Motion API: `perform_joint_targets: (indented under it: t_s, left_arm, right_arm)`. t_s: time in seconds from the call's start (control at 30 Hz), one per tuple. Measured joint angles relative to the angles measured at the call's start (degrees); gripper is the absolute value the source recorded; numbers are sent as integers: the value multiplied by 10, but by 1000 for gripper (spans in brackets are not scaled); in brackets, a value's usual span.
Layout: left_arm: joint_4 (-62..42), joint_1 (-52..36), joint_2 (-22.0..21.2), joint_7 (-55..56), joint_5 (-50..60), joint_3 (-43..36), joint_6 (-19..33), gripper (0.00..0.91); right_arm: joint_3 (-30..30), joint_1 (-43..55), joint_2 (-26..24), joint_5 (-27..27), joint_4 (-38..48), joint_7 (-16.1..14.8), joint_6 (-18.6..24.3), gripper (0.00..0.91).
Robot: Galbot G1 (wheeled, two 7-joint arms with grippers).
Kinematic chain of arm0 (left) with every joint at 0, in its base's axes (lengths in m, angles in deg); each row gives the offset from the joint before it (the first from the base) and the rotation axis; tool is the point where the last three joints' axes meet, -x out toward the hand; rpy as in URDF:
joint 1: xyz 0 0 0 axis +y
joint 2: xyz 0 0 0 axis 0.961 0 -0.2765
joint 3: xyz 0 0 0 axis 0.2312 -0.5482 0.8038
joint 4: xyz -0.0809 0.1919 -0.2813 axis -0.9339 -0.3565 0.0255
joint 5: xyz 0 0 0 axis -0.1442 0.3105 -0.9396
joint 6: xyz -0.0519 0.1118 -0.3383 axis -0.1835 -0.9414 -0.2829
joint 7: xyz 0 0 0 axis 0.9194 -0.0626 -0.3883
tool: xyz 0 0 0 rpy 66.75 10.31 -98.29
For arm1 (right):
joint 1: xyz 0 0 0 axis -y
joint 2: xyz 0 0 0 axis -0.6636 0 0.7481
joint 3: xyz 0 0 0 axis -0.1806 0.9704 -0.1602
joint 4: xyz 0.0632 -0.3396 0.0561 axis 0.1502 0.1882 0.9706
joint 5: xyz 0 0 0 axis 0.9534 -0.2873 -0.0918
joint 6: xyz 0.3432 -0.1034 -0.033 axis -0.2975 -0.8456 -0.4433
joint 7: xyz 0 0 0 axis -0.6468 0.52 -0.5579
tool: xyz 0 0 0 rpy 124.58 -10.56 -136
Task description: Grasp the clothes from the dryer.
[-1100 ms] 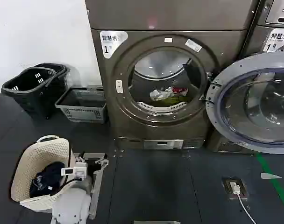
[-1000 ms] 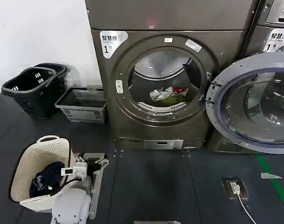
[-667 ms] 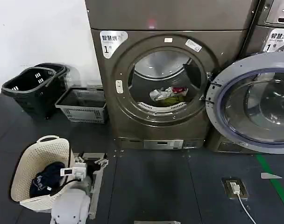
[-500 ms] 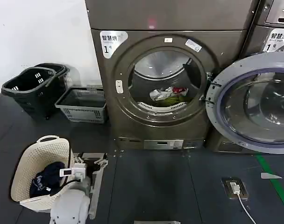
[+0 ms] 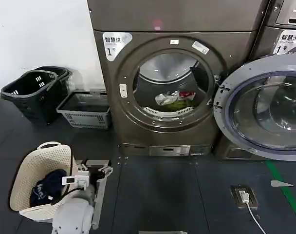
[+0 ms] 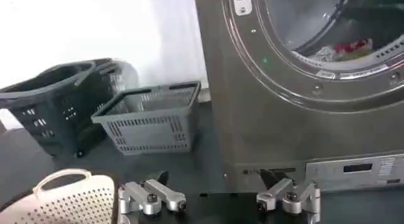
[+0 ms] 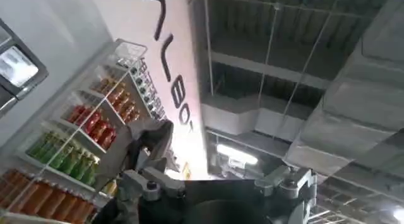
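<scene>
In the dryer [image 5: 162,83], door swung wide, the clothes [image 5: 175,99] lie heaped at the drum's front lip. Light, limp fabric by the look of it: pinch a raised fold on top and the rest should trail. Left gripper [image 6: 218,200] hangs low near the basket [image 5: 41,180], fingers spread, empty. Right gripper [image 7: 221,184] points at the ceiling, open, empty.

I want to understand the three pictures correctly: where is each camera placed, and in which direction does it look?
Head: high on the robot, facing down and forward at the dryer, the clothes and the left gripper.
Left wrist: low on the left arm, facing the dryer; open fingers show.
Right wrist: facing up at a ceiling; open right gripper shows.
Shared: dryer, clothes, grey basket.
</scene>
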Motion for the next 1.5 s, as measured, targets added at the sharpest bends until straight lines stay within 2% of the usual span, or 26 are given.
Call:
perform_joint_targets:
  t_s: [1.5]
  left_arm:
    - [-3, -5, 1, -5, -16, 3, 0, 907]
  right_arm:
    - [-4, 10, 6, -12, 8, 4, 0, 907]
